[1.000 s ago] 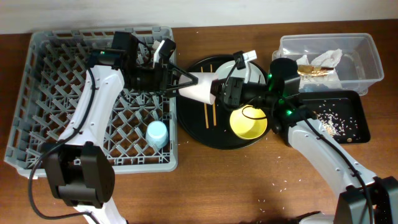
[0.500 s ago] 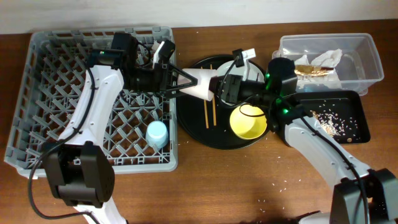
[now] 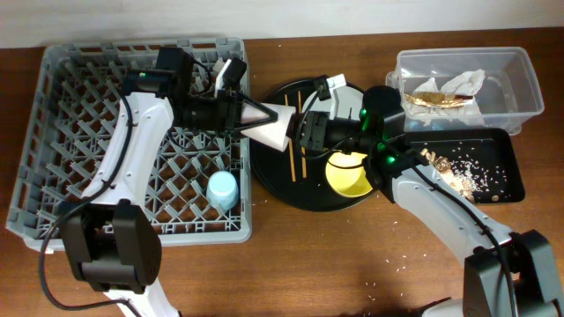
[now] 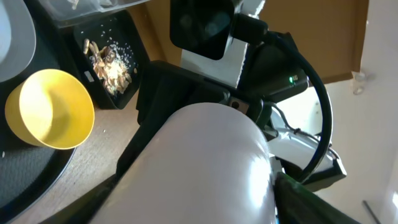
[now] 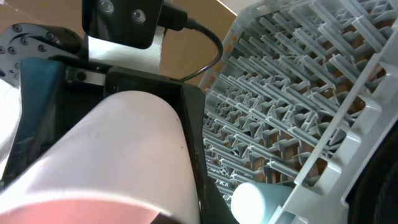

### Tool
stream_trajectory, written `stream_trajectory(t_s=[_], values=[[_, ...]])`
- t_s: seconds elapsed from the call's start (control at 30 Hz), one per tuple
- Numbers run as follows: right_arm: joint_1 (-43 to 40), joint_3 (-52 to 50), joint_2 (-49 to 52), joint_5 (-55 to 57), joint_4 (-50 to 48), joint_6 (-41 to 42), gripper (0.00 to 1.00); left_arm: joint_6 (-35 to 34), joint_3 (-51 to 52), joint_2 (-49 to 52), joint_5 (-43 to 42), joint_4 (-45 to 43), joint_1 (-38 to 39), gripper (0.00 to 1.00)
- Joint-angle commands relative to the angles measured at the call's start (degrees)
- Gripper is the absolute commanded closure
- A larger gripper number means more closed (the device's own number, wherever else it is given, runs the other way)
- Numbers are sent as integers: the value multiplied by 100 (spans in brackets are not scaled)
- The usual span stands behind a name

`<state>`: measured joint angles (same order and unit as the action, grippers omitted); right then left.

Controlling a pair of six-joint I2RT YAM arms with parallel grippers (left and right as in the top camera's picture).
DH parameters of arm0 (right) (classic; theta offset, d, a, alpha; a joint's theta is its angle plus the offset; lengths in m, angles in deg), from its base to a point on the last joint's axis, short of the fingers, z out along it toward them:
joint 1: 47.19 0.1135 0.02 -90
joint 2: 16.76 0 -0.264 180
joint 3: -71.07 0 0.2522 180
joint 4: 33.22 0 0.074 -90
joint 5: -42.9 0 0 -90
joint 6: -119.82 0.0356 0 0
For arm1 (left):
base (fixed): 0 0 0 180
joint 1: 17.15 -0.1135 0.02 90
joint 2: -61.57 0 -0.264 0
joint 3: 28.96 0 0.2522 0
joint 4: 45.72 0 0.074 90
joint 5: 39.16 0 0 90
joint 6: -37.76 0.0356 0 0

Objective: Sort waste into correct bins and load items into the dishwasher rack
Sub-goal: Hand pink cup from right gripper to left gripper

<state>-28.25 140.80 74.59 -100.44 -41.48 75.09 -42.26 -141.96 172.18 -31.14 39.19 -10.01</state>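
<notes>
Pink cup (image 3: 280, 128) looks light, stiff and slick, so we would clamp its sides; right hand (image 3: 302, 131) pinches the rim, left hand (image 3: 261, 117) straddles the base, grip unclear.

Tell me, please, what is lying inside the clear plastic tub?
A crumpled white napkin and a brown-gold wrapper lie in the clear tub; anything beneath them is covered.

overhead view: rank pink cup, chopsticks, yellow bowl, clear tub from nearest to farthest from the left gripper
1. pink cup, between the left gripper jaws
2. chopsticks, just below, on the round black tray
3. yellow bowl, further right on that tray
4. clear tub, far right corner
</notes>
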Motion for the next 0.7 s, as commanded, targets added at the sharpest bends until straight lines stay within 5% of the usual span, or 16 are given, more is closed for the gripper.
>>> stream_trajectory(t_s=[0.0,0.1,0.2,0.27,0.5,0.57,0.67], values=[[59,2,129,271,52,7,96,87,-4,-2,-227,9,74,33],[59,2,129,304,52,7,91,87,-4,-2,-227,9,74,34],[59,2,129,306,52,7,55,87,-4,-2,-227,7,74,34],[55,2,129,299,55,7,44,87,-4,-2,-225,2,66,35],[39,2,129,234,118,70,26,87,-4,-2,-195,-214,-136,39],[-66,2,127,118,328,70,10,85,-4,-2,-4,-348,-372,38],[-363,2,127,-258,601,70,7,85,-7,-2,387,-538,-710,38]])
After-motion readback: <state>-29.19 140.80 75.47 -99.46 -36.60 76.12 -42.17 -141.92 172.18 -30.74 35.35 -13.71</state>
